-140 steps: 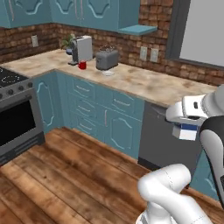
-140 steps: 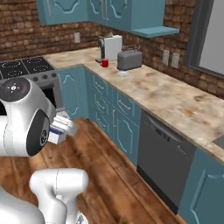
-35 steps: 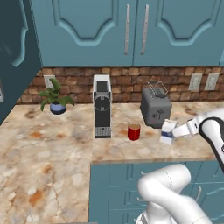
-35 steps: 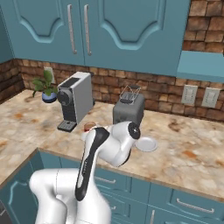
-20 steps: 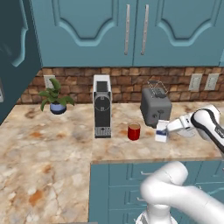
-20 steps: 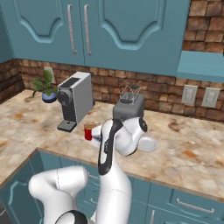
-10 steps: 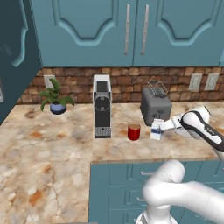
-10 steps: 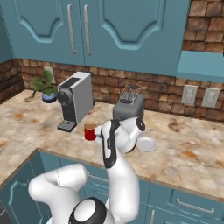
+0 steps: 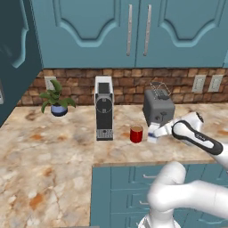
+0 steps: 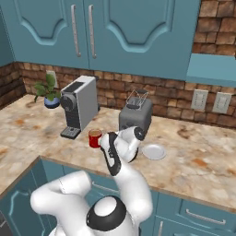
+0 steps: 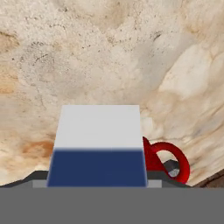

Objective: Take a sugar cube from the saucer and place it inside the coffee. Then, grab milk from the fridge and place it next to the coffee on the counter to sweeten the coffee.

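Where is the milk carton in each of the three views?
Left base view: the milk carton sits just right of the red coffee cup, before the toaster.
Right base view: not visible; the arm covers that spot.
Hand view: lower centre.
Shared landmark: the red coffee cup.

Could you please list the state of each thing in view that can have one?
milk: upright, held by the gripper beside the coffee.
coffee: upright on the counter.
saucer: flat on the counter.
toaster: upright, slots empty.
coffee machine: upright.
cabinet doors: closed.
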Robot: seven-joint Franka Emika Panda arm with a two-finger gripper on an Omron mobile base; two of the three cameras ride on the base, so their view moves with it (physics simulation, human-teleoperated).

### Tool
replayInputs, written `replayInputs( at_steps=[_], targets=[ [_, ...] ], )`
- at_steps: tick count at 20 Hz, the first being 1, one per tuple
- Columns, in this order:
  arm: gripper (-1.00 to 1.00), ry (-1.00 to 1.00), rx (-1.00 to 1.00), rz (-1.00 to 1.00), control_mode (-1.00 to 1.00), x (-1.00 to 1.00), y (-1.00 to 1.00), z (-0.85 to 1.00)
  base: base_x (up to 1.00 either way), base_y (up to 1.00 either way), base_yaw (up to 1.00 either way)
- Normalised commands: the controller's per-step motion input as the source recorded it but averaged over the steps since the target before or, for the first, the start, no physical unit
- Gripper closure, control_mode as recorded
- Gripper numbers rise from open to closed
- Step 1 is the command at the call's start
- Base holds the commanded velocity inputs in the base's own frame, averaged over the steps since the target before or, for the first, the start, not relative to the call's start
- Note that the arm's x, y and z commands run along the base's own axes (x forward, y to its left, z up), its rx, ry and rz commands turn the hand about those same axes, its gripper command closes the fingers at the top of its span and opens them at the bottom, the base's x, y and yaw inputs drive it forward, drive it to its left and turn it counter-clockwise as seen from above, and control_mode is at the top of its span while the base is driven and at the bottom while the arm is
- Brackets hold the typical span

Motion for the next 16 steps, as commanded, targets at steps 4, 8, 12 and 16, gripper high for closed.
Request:
replayInputs(
  at_steps=[4,8,12,16],
  targets=[
    [1.0,-0.07,-0.01,0.27,-1.0,0.13,-0.54,-0.14,0.0,0.0,0.0],
    [1.0,-0.1,0.0,0.34,-1.0,0.11,-0.7,-0.15,0.0,0.0,0.0],
    [1.0,-0.14,-0.1,0.25,-1.0,0.08,-0.34,-0.23,0.0,0.0,0.0],
    [1.0,-0.18,-0.21,0.01,-1.0,-0.16,0.24,-0.22,0.0,0.0,0.0]
  ],
)
